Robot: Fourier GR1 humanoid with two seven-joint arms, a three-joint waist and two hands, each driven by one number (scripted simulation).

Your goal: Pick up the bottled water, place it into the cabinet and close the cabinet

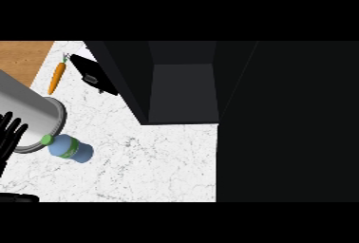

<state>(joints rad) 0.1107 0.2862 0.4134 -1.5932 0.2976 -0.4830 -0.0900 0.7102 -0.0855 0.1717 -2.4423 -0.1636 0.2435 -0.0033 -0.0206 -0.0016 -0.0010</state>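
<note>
Left hand [10, 133], fingers spread and holding nothing, rests at the left edge of the counter [154, 166]. The bottled water [71, 149] sits just beside it, ungrasped. Pick-up is pending, and the next move calls for closing fingers round the bottle. Beyond, the cabinet [184, 90] stands open.

The worktop [154, 161] is white marble, veined and flecked all over with thin grey lines. Past its far left corner shows a wood surface [24, 54] of warm brown with a faint grain. The carrot [56, 78] is bright orange with a small green top. The bottle [70, 148] is pale blue, with a green cap and a greenish label across its body. The cabinet [182, 90] is black outside and dark grey within, plain, with no pattern; its door [288, 123] is flat black. The pot [28, 114] is plain silver-grey with a lighter rim. A small object [89, 71] beside the carrot is black. The left robot hand [10, 133] is black.
</note>
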